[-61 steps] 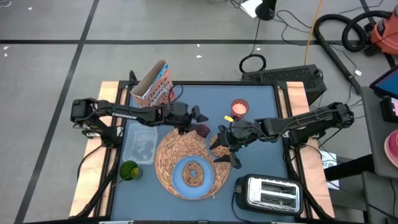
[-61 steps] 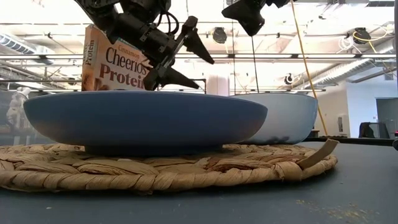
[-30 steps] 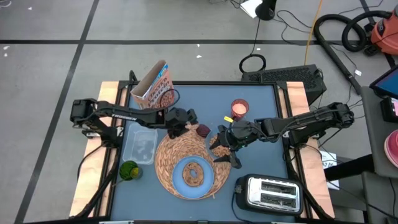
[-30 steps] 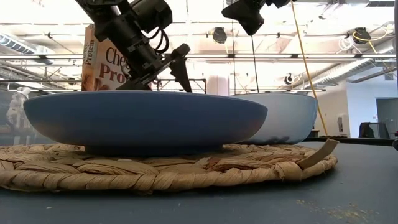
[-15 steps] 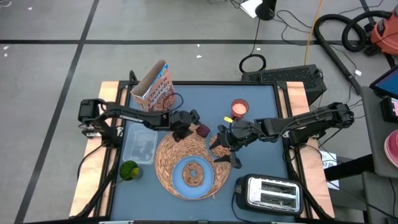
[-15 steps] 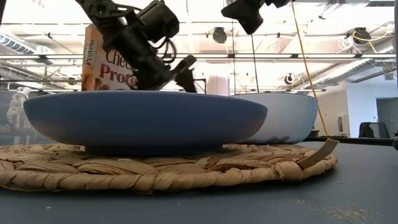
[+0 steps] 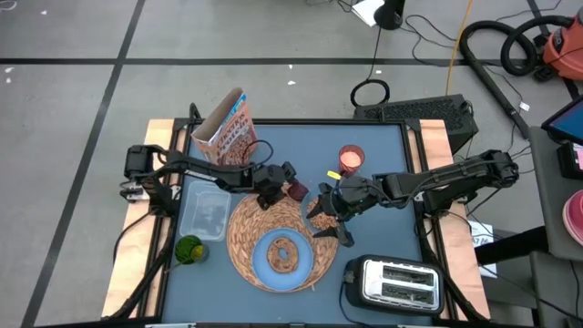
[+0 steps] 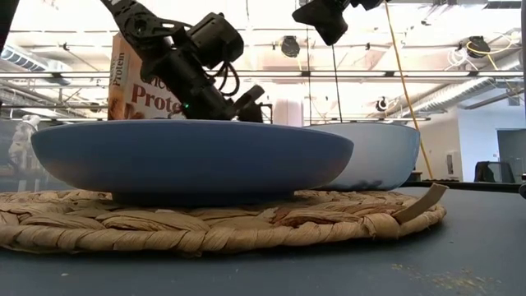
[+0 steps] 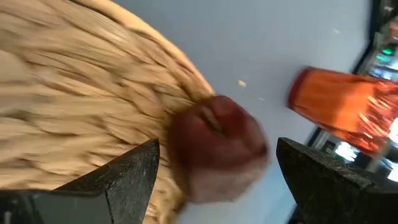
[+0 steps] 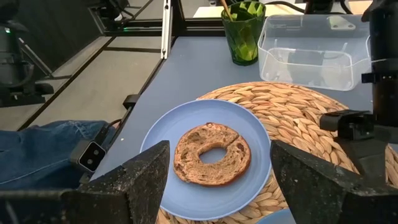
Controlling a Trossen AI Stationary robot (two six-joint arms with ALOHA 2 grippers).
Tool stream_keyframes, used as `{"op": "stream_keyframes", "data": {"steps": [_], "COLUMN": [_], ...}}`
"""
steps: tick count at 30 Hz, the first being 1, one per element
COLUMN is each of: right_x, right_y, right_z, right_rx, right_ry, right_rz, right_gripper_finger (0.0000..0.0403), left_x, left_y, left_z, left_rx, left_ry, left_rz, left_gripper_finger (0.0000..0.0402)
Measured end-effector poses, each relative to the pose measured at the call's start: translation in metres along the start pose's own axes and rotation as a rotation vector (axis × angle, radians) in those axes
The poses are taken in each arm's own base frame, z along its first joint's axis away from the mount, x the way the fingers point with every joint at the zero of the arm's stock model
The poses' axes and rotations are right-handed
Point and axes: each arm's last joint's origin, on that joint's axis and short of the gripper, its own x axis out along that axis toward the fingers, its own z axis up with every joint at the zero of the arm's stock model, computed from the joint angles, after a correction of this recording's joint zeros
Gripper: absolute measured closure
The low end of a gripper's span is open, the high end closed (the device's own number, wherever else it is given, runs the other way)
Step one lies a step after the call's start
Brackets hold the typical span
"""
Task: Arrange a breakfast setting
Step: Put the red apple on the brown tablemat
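Left wrist view shows the left hand (image 9: 214,180) wide open and holding nothing, with the small dark-red item (image 9: 217,146) sitting right between its two fingers. That little thing rests at the edge of the straw placemat (image 9: 81,87), on the blue desk (image 9: 249,37). It looks small, light and smooth, so it may roll; squeeze it gently across its middle. The right hand (image 7: 326,217) waits nearby, open and empty too.
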Motion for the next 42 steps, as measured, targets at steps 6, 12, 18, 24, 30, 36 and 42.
{"op": "stream_keyframes", "data": {"steps": [6, 12, 18, 24, 30, 36, 42], "right_x": [0.0, 0.0, 0.0, 0.0, 0.0, 0.0, 0.0], "right_y": [0.0, 0.0, 0.0, 0.0, 0.0, 0.0, 0.0], "right_z": [0.0, 0.0, 0.0, 0.0, 0.0, 0.0, 0.0], "right_rx": [0.0, -0.017, -0.023, -0.023, -0.023, -0.022, -0.022], "right_ry": [0.001, 0.001, 0.001, 0.001, 0.001, 0.001, 0.001], "right_rz": [0.0, 0.0, 0.0, 0.0, -0.001, -0.001, -0.001], "right_gripper_finger": [0.0133, 0.0133, 0.0133, 0.0133, 0.0133, 0.0133, 0.0133], "left_x": [0.006, 0.008, 0.014, 0.019, 0.02, 0.02, 0.02], "left_y": [0.002, 0.001, 0.004, 0.006, 0.007, 0.007, 0.008], "left_z": [0.004, 0.004, 0.005, 0.003, 0.004, 0.004, 0.004], "left_rx": [-0.013, -0.012, -0.011, 0.006, 0.036, 0.062, 0.074], "left_ry": [-0.009, -0.006, -0.01, 0.03, 0.04, 0.039, 0.037], "left_rz": [-0.002, -0.014, -0.004, 0.0, 0.013, 0.017, 0.023], "left_gripper_finger": [0.0073, 0.0073, 0.0073, 0.0073, 0.0073, 0.0073, 0.0074]}}
